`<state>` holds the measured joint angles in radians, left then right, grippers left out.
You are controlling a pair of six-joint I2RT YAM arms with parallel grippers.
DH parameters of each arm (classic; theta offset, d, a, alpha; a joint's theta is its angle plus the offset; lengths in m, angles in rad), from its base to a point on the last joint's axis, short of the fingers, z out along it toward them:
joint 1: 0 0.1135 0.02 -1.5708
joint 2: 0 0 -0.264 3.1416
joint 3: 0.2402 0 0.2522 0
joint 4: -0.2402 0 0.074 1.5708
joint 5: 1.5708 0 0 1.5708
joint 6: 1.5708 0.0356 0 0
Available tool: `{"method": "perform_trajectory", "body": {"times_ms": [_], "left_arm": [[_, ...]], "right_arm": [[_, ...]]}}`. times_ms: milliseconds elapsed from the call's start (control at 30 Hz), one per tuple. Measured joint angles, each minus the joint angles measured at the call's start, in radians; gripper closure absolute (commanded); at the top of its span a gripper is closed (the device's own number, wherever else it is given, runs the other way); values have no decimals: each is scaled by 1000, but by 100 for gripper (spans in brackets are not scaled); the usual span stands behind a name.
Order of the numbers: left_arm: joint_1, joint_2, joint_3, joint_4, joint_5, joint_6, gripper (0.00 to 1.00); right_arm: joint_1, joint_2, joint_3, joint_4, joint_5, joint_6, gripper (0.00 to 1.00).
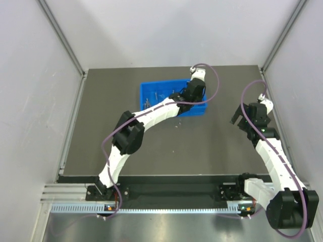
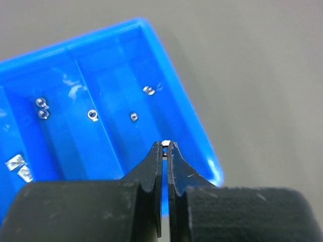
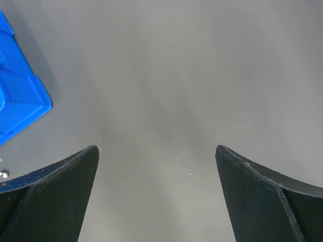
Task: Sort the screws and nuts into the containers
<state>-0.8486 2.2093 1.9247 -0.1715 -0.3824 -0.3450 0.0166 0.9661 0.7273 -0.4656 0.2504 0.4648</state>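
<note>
The blue tray (image 1: 151, 91) lies at the back middle of the table, its containers side by side. My left gripper (image 2: 166, 145) hangs over the tray's right end (image 2: 199, 136), shut on a tiny silvery nut at its very tips. Below it, loose nuts (image 2: 149, 90) lie in the end compartment, and more nuts (image 2: 92, 115) lie in the one beside it. Thin silvery screws (image 1: 149, 98) show in the tray's left part. My right gripper (image 3: 157, 156) stands wide open over bare table, to the right of the tray corner (image 3: 20, 101), with nothing between its fingers.
One small silvery piece (image 3: 2, 174) lies on the dark table just off the tray's corner. Grey walls with metal rails enclose the table on three sides. The right arm (image 1: 272, 156) reaches up along the right edge.
</note>
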Motion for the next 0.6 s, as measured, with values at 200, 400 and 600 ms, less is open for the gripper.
{"method": "perform_trajectory", "body": {"times_ms": [200, 400, 600], "left_arm": [[30, 113, 54, -47, 9, 2, 84], [43, 117, 54, -63, 25, 25, 56], [42, 48, -29, -66, 42, 50, 53]], "right_arm": [[0, 27, 0, 0, 10, 0, 0], [0, 38, 0, 2, 7, 0, 0], [0, 53, 0, 9, -14, 0, 0]]}}
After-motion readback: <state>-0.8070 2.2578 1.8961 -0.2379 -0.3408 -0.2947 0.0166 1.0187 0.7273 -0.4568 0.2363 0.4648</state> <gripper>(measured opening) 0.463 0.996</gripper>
